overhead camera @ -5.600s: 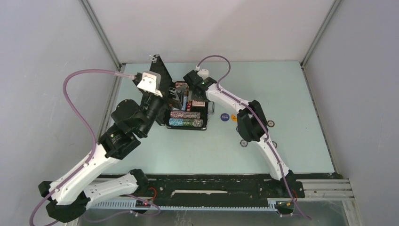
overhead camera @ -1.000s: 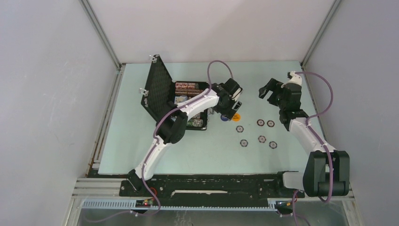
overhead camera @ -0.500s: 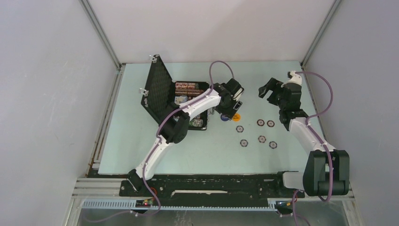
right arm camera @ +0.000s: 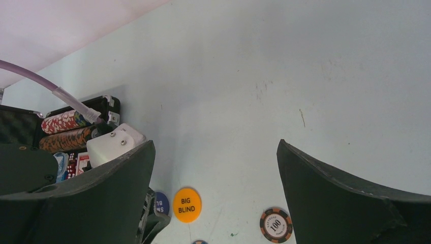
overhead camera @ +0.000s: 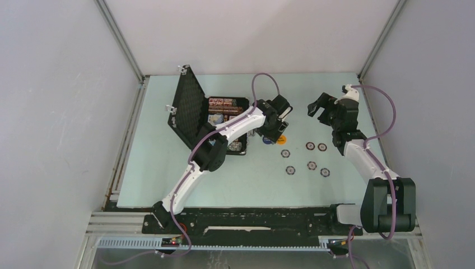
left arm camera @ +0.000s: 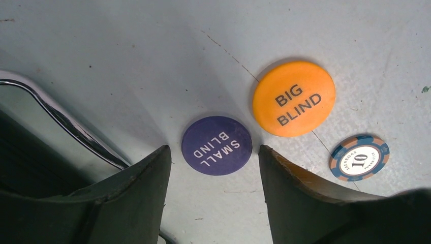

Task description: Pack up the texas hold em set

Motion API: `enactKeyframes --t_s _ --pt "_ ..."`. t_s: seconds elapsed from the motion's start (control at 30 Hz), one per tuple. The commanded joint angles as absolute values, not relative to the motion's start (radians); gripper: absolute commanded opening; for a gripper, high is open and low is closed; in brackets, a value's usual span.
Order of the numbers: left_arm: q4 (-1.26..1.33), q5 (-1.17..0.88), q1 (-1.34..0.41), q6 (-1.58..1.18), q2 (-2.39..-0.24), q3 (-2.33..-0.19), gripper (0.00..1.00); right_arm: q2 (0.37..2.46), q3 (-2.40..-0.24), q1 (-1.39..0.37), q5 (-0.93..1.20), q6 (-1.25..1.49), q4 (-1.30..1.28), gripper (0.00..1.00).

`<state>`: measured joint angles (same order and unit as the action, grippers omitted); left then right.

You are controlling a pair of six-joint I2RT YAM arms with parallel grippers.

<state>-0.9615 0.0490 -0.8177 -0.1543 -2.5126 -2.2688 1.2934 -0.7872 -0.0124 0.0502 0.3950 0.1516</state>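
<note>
Blue button (left arm camera: 217, 145) reads SMALL BLIND from left wrist; illegible from overhead.

The worktop (overhead camera: 168, 179) under me is pale green and scuffed. My left wrist view shows a thin dark scratch (left arm camera: 231, 56) on it and a small green speck (left arm camera: 425, 89) at 3 o'clock. Plain grey walls box it in: the left wall (overhead camera: 56, 112) at 9 o'clock, the back wall (overhead camera: 252, 33) at 12, the right wall (overhead camera: 431, 112) at 3. Metal posts slant up from the far corners, the left post (overhead camera: 120, 40) at 11 and the right post (overhead camera: 381, 39) at 1. At 6 o'clock a black rail (overhead camera: 252, 221) runs along the near edge, with a white slotted duct (overhead camera: 252, 242) just beside it.
</note>
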Motion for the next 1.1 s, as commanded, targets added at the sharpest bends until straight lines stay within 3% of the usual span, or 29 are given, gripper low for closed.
enactKeyframes --t_s 0.0,0.4,0.57,1.07 --pt "-0.994 0.051 -0.822 -0.163 -2.535 -2.332 0.68 1.294 -0.79 -0.008 0.049 0.404 0.18 0.99" --pt "-0.985 0.058 -0.827 -0.147 -2.53 -2.332 0.45 1.292 -0.79 -0.008 0.04 0.406 0.175 0.99" --pt "-0.985 0.086 -0.826 -0.132 -2.507 -2.329 0.5 1.294 -0.79 -0.008 0.039 0.402 0.176 0.99" --pt "-0.983 0.099 -0.825 -0.117 -2.426 -2.323 0.48 1.309 -0.79 -0.008 0.058 0.411 0.19 0.98"
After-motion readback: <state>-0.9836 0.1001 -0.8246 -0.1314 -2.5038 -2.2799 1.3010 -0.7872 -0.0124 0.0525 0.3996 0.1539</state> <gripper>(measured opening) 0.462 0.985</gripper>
